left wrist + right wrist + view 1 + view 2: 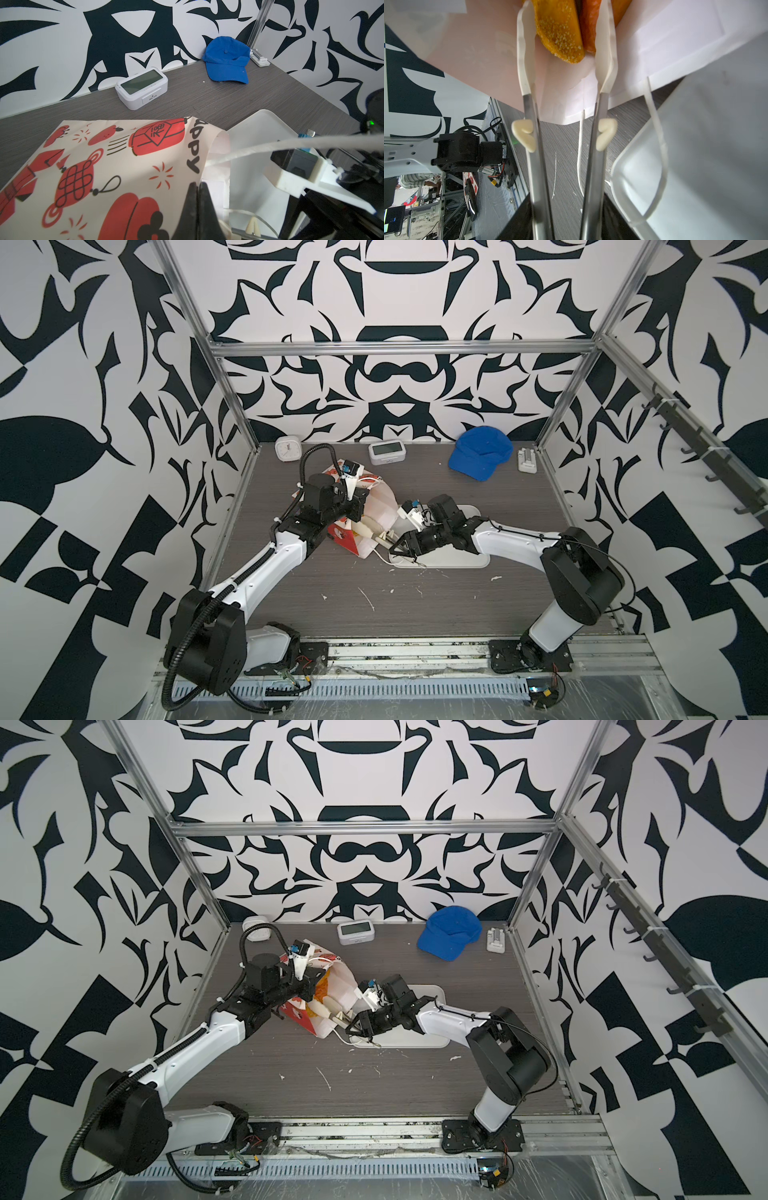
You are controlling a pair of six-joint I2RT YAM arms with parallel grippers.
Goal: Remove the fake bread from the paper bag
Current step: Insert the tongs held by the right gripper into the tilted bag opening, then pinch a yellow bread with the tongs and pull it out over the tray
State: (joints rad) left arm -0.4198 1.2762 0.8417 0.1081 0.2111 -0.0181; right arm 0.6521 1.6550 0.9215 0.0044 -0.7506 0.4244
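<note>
The paper bag lies on its side at mid-table, its red-and-white print facing up and its white inside showing. My left gripper is shut on the rim at the bag's mouth and holds it up. My right gripper holds metal tongs with white tips that reach into the bag. The tips stand apart on either side of a golden seeded piece of fake bread, with a darker orange piece beside it. Orange bread shows in the mouth.
A white tray lies under my right arm, just right of the bag's mouth. Along the back wall stand a blue cap, a digital clock, a small round-faced clock and a small white device.
</note>
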